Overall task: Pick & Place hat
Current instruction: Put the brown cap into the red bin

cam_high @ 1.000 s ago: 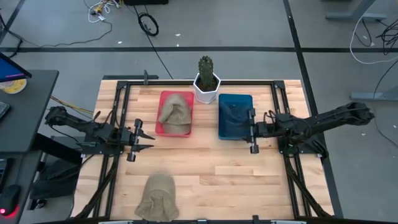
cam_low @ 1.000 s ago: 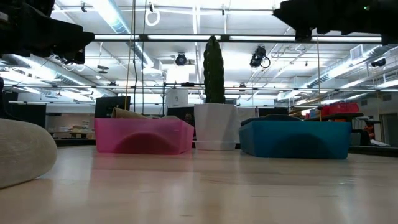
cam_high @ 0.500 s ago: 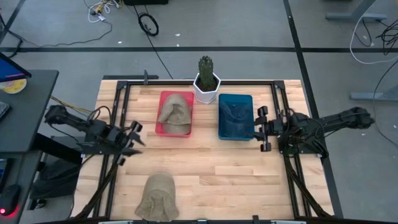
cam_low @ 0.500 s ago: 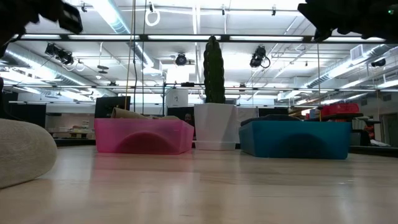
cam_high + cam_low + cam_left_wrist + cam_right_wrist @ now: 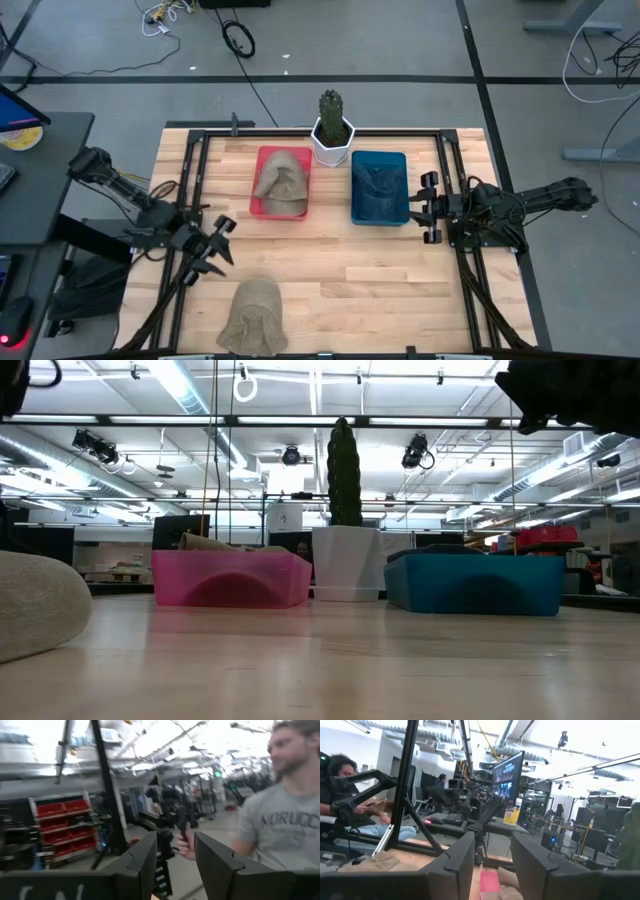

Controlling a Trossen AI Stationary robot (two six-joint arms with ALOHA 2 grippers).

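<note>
Left gripper [image 5: 214, 247] is hovering with fingers spread (nothing held), the loose hat [image 5: 251, 316] lying at its 5 o'clock. Right gripper [image 5: 428, 208], likewise spread, is waiting beside the blue bin [image 5: 379, 187].

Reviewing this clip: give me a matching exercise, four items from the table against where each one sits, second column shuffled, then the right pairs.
Column one:
1. loose tan hat
2. second tan hat
3. cactus
4. left tool

Column two:
A. in the white pot at the far edge
B. inside the pink bin
C. above the table, beside the loose hat
D. on bare wood at the near edge

Pairs: 1-D, 2-B, 3-A, 4-C
</note>
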